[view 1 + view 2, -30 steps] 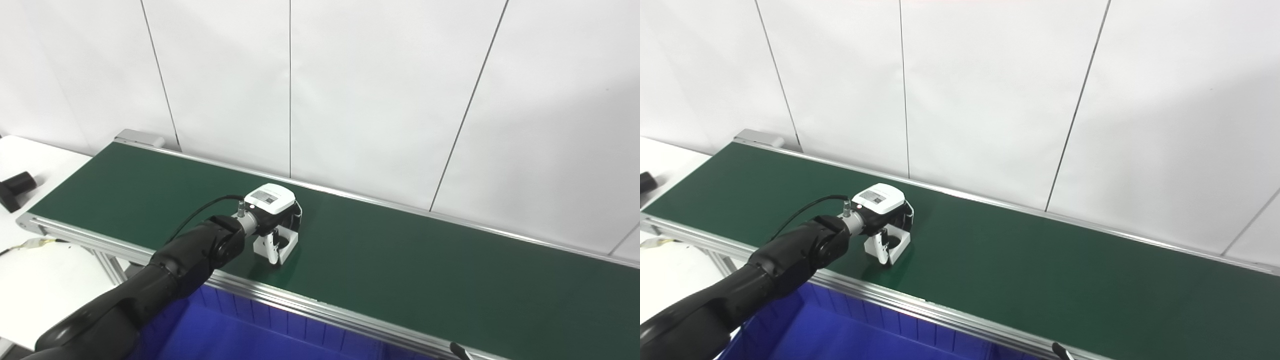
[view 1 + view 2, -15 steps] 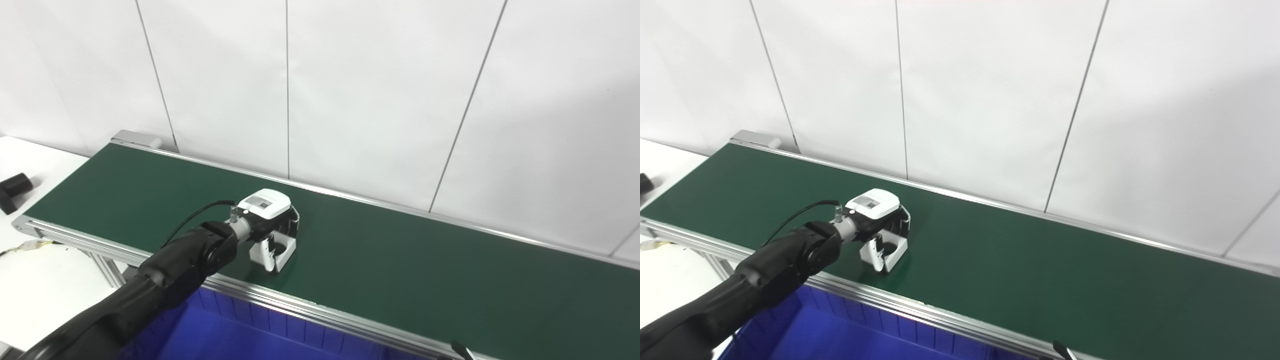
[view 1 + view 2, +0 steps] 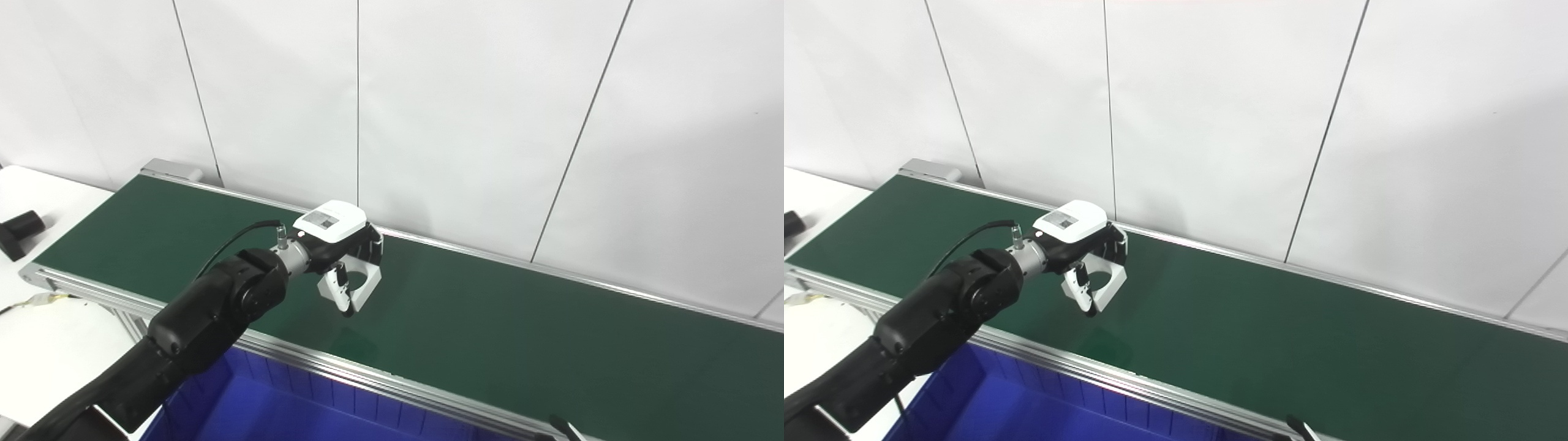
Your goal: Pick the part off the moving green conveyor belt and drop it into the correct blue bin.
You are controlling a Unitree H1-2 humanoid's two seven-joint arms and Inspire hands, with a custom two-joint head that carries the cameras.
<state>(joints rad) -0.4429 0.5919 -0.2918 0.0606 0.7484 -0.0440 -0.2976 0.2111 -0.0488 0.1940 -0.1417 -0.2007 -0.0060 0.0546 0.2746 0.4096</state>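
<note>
Left hand (image 3: pixel 334 248) is closed around the white part (image 3: pixel 352 288) — held above the belt (image 3: pixel 490 324), bin (image 3: pixel 275 416) lower left.

One belt (image 3: pixel 490 331). One white part (image 3: pixel 355 286), held in one hand (image 3: pixel 337 245). One blue bin (image 3: pixel 275 410). One black block (image 3: pixel 18 231) on side table (image 3: pixel 55 196).

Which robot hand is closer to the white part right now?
Left. The left robot hand is closed around the white part, holding it above the green belt. The right robot hand is only just in view at the bottom edge.
</note>
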